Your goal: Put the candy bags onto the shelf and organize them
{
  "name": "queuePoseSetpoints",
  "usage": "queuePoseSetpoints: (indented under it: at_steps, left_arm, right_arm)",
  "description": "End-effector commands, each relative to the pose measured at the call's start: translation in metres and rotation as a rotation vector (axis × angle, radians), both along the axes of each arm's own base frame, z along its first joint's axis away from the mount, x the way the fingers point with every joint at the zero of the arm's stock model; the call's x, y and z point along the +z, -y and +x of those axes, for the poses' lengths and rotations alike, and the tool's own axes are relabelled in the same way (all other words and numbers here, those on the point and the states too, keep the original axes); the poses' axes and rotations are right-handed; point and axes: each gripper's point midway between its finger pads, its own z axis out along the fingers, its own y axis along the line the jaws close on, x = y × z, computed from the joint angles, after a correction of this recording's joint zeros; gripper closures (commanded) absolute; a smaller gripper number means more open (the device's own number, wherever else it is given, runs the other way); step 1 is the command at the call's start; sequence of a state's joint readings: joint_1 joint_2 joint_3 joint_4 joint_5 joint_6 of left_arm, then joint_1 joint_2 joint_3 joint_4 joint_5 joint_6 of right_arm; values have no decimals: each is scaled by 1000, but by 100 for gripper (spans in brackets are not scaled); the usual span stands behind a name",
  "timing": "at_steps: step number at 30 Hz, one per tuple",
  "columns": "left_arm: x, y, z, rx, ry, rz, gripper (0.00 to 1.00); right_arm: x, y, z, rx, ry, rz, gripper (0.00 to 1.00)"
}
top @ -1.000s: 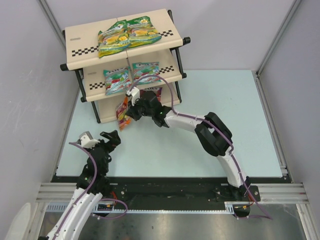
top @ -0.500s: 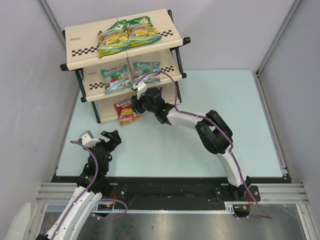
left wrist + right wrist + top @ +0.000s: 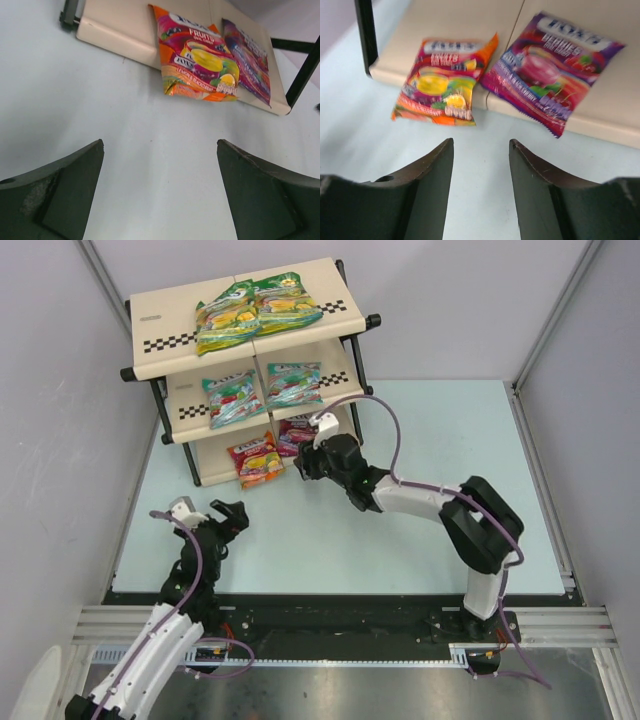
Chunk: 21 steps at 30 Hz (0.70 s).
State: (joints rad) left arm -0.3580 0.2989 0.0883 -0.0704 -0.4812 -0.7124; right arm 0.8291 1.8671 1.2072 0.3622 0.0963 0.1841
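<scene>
The shelf (image 3: 160, 325) carries two green-yellow candy bags (image 3: 258, 312) on its top tier and two teal ones (image 3: 232, 397) (image 3: 293, 383) on the middle tier. On the bottom tier (image 3: 465, 20) the red-orange bag (image 3: 255, 458) (image 3: 442, 82) (image 3: 197, 62) and the purple-pink bag (image 3: 297, 432) (image 3: 552, 65) (image 3: 250, 60) lie side by side, their front edges hanging over the lip. My right gripper (image 3: 305, 464) (image 3: 481, 141) is open and empty just in front of them. My left gripper (image 3: 203, 513) (image 3: 160, 142) is wide open over the table, well short of the shelf.
The black shelf frame posts (image 3: 366, 35) (image 3: 305, 70) flank the bottom tier. The pale blue table mat (image 3: 430, 430) stretches to the right of the shelf. Grey walls (image 3: 60, 440) close in on both sides.
The right gripper has opened and let go of the red-orange bag, which now lies flat on the bottom tier. That gripper has backed off to the right. The left arm has barely moved.
</scene>
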Motion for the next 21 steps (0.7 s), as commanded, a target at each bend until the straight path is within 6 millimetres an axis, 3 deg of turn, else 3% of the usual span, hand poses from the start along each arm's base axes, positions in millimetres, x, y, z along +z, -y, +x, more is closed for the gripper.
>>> queuePoseSetpoints:
  at_steps: [1,3,5,6,11,12,13,20,21]
  left_arm:
    - [15,23,12,-68,64,-107,0]
    - [6,26,14,-74,34,-113,0]
    - [8,26,18,-65,39,-118,0]
    - [2,26,19,-61,18,-109,0]
    - [-1,31,29,-63,15,-114,7]
    - [4,33,33,-68,36,-122,11]
    - [-6,34,35,-71,0,-112,14]
    - [-14,53,51,-135,-27,-96,39]
    - [-10,55,54,-141,-15,-97,52]
  right_arm:
    - [42,17,-2,-161,31,202,47]
    - [41,25,1,-218,49,242,48]
    - [22,35,0,-261,25,245,48]
    - [24,35,0,-260,42,270,48]
    - [-4,51,1,-285,18,304,50]
    - [-5,55,1,-288,9,328,50]
    - [-8,61,4,-285,5,343,51]
    - [-7,93,8,-298,-5,461,53]
    - [-12,97,6,-300,-17,467,54]
